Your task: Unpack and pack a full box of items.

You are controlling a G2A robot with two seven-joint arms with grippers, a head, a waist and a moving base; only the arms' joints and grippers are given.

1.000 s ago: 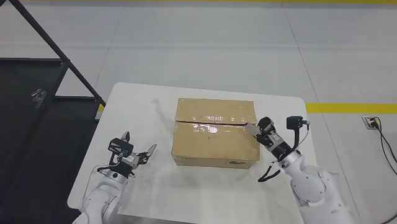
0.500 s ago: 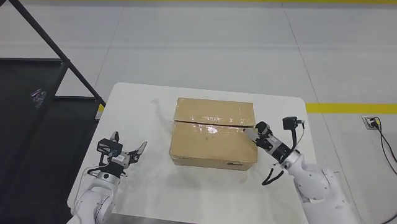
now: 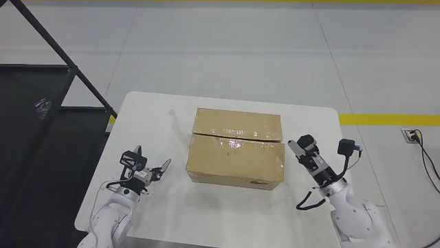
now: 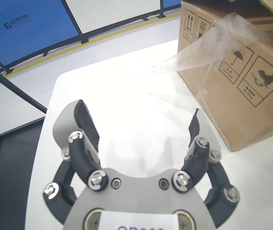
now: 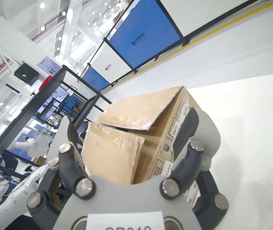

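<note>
The left gripper [image 4: 137,108] has its jaws spread wide with nothing between the ribbed pads [image 4: 86,120], and it hangs over a bare part of the white table [image 4: 127,72]. In the top view the left gripper [image 3: 152,162] sits near the table's front left corner, pointing toward the cardboard box [image 3: 234,155], near it but apart from it. The right gripper [image 5: 129,120] is also parted and holds nothing. Its two fingers frame the end of the box [image 5: 112,149] from a little way off, and in the top view the right gripper [image 3: 300,145] stands just beside the box's right end, level with the seam across the lid. The box rests flat at the middle of the table [image 3: 151,117], long side across. Its two top flaps are folded down but not flush. From the right wrist, the nearer flap's edge sits a little raised, with a dark gap under the farther one. From the left wrist, the box [image 4: 246,72] shows printed handling symbols on its side, and a strip of clear tape [image 4: 210,46] hangs loose from its upper edge, trailing toward the tabletop. A black metal frame [image 3: 69,69] stands beside the table on the left.
</note>
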